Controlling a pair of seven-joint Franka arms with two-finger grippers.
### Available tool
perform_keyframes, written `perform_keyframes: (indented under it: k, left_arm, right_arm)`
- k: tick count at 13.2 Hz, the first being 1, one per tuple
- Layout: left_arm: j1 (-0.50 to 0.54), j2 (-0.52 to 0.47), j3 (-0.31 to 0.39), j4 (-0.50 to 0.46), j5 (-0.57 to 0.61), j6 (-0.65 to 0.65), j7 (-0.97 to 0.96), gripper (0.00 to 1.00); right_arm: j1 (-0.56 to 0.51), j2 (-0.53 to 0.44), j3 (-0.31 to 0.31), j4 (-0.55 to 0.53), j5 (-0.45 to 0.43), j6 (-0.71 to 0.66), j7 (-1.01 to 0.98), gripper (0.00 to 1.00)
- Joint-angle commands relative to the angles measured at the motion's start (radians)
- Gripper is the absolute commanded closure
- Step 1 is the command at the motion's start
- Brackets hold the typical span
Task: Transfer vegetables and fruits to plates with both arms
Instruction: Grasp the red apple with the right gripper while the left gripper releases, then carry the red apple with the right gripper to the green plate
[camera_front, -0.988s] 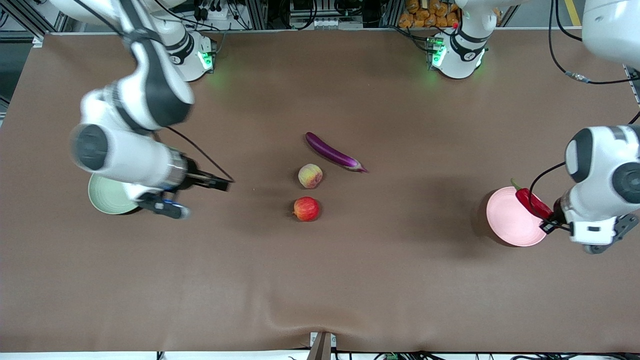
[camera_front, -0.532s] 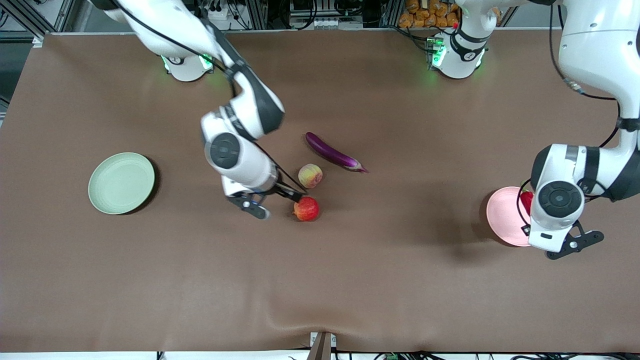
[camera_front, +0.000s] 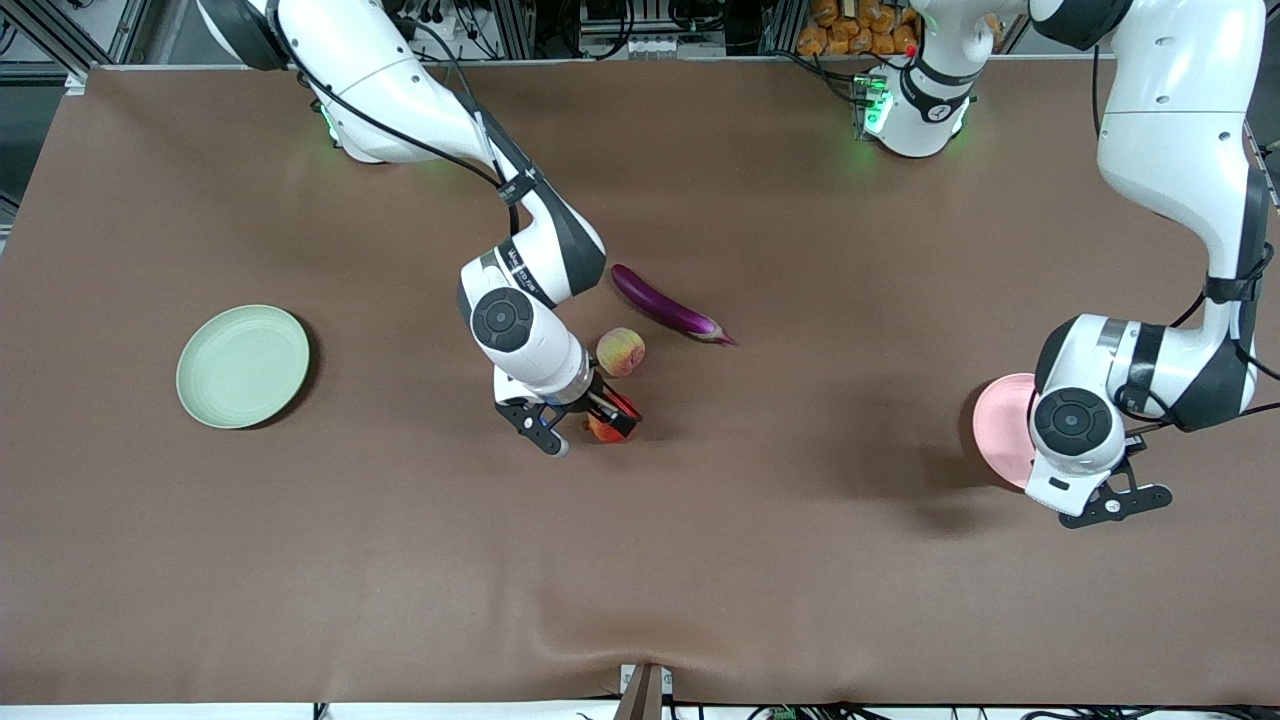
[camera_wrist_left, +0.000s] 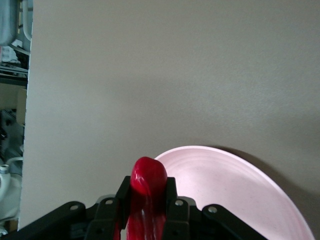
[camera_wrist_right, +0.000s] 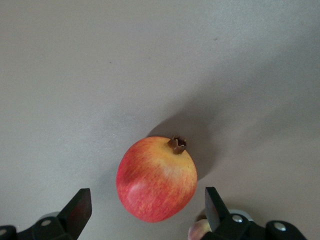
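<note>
**Right gripper over the red fruit, left gripper carrying the chili over the pink plate**

At the left of the front frame the pale green plate (camera_front: 243, 366) lies empty, with much bare brown table (camera_front: 640, 560) around it.

In the middle of the frame the right gripper (camera_front: 585, 418) hangs over the red fruit (camera_front: 608, 428), its jaws wide and one finger on each side of the fruit in the right wrist view (camera_wrist_right: 157, 178). The peach (camera_front: 621, 351) lies just beside, a little higher in the frame, and the purple eggplant (camera_front: 668, 304) is above it and to the right. In my judgement the risk is here: if the gripper descends off centre, a finger can push the round fruit and it rolls, or it knocks the peach. Lower in the frame the table is free, so a lift and a move toward the green plate has room.

At the right of the frame the left gripper (camera_wrist_left: 148, 210) is clamped on the red chili pepper (camera_wrist_left: 147, 192) above the edge of the pink plate (camera_front: 1003, 428). The chili is near the rim (camera_wrist_left: 235, 172), so a release now could drop it partly off the plate.
</note>
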Motion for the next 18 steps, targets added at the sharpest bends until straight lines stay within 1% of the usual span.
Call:
perform_keyframes:
  k: [1, 3, 6, 7, 8, 9, 10, 11, 13, 14, 17, 18]
  left_arm:
    - [-0.008, 0.039, 0.005, 0.016, 0.085, -0.011, 0.011, 1.0]
    - [-0.007, 0.051, 0.005, 0.016, 0.087, -0.011, 0.011, 1.0]
    - [-0.007, 0.076, 0.005, 0.013, 0.088, -0.011, 0.012, 1.0]
    - [-0.007, 0.077, 0.005, 0.013, 0.088, -0.011, 0.014, 0.83]
    - [-0.007, 0.085, 0.005, 0.013, 0.088, -0.011, 0.015, 0.42]
    - [-0.007, 0.088, 0.005, 0.013, 0.091, -0.011, 0.026, 0.0]
    - [-0.008, 0.088, 0.005, 0.013, 0.093, -0.011, 0.023, 0.0]
    - [-0.007, 0.088, 0.005, 0.013, 0.093, -0.011, 0.023, 0.0]
    - [-0.007, 0.087, 0.005, 0.014, 0.093, -0.011, 0.023, 0.0]
    - [-0.007, 0.085, 0.005, 0.014, 0.093, -0.011, 0.023, 0.0]
    - [-0.007, 0.082, 0.005, 0.016, 0.093, -0.011, 0.025, 0.0]
    - [-0.005, 0.077, 0.005, 0.017, 0.093, -0.011, 0.026, 0.0]
  right_arm:
    - [0.016, 0.052, -0.007, 0.036, 0.011, 0.015, 0.021, 0.0]
    - [0.018, 0.06, -0.007, 0.036, 0.011, 0.023, 0.045, 0.0]
    - [0.033, 0.085, -0.007, 0.037, 0.011, 0.092, 0.09, 0.0]
    - [0.037, 0.092, -0.008, 0.037, 0.008, 0.097, 0.093, 0.0]
    - [0.037, 0.092, -0.008, 0.037, 0.002, 0.098, 0.085, 0.13]
    - [0.037, 0.092, -0.008, 0.039, 0.0, 0.098, 0.084, 0.54]
    - [0.037, 0.089, -0.008, 0.039, 0.007, 0.097, 0.09, 0.87]
    - [0.038, 0.086, -0.008, 0.039, 0.0, 0.095, 0.081, 1.0]
    - [0.009, 0.068, -0.007, 0.04, 0.016, 0.063, 0.076, 1.0]
    - [-0.011, 0.06, -0.005, 0.065, 0.019, -0.005, 0.079, 1.0]
    - [-0.094, 0.042, -0.002, 0.229, 0.019, -0.362, 0.076, 1.0]
    - [-0.127, 0.02, -0.001, 0.246, 0.017, -0.447, 0.07, 1.0]
